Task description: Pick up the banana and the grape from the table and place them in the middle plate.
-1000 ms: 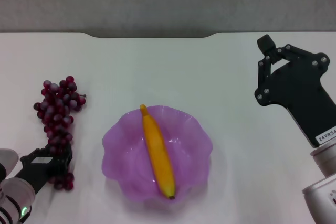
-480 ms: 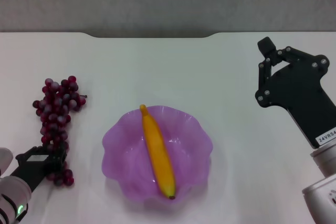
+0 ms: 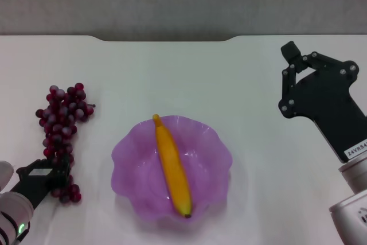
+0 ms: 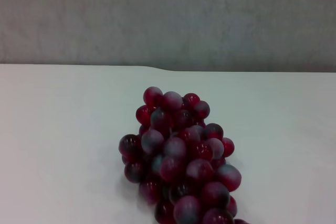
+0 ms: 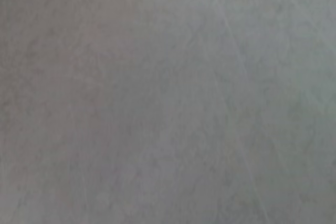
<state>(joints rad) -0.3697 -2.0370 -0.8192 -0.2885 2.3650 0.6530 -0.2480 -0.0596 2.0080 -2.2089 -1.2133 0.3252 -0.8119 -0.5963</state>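
Inside middle plate (image 3: 126, 159): banana (image 3: 172, 167) lay, done.
Left: grape (image 3: 60, 133) on surface (image 3: 189, 78), at left gripper (image 3: 49, 176), fingers' state untellable.
Right gripper (image 3: 295, 73): parked aside, apparently empty.

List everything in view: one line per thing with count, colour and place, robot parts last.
banana: one, yellow-orange, lying lengthwise in the plate.
plate: one, translucent purple, wavy rim, on the table's near middle.
grapes: one bunch, dark red-purple, on the table at the robot's left, outside the plate.
table: one, white, under everything.
wall: grey, beyond the table's far edge.
left gripper: one, black, at the near end of the grapes.
right gripper: one, black, raised over the table's right side, away from the plate.
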